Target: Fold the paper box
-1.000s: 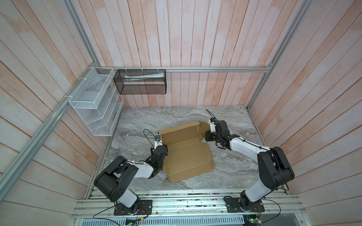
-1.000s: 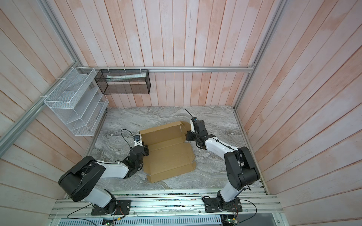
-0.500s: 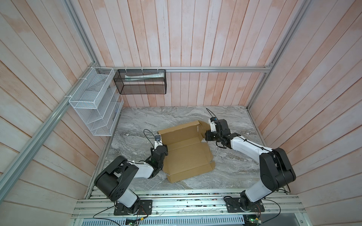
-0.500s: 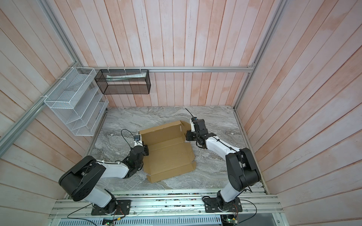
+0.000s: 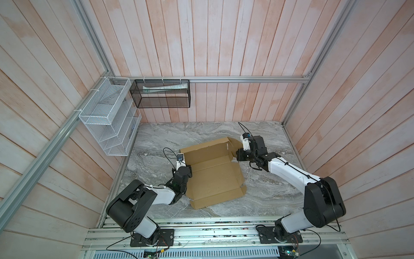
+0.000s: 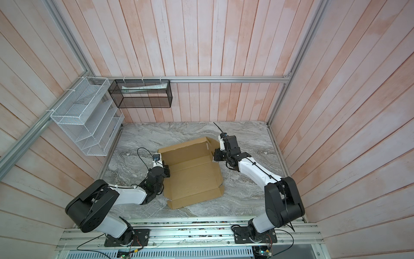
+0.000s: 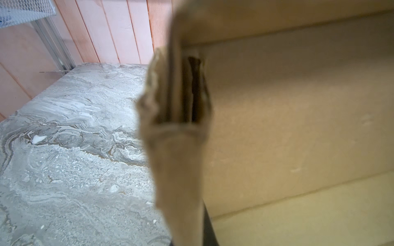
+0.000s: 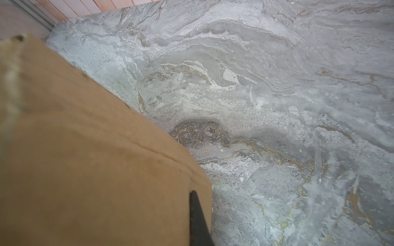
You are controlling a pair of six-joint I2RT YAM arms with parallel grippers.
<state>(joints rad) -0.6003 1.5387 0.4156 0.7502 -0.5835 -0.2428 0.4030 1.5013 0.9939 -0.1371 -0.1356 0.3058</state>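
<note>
Top views both show the paper box lying on the marble tabletop between your two arms. Its long axis runs from the front rail toward the back wall, a bit skewed, and the far panel is tipped up. Your left gripper is on the box's left edge about halfway along, and your right gripper is at the far right corner, on the corner flap. So the body of the box lies inboard of both, toward the middle. Left wrist view: the folded-up side wall stands edge-on right in front of the lens and runs down between the jaws, with a dark fingertip just behind it. Looks pressed together and pinching that wall. Right wrist view: cardboard fills one side, with a black finger flat on its outer face near the edge. I'd call that pinched too, though the other finger is hidden. My guess is whatever you fold next swings inward across the short axis, and each arm is nearer its own side.
</note>
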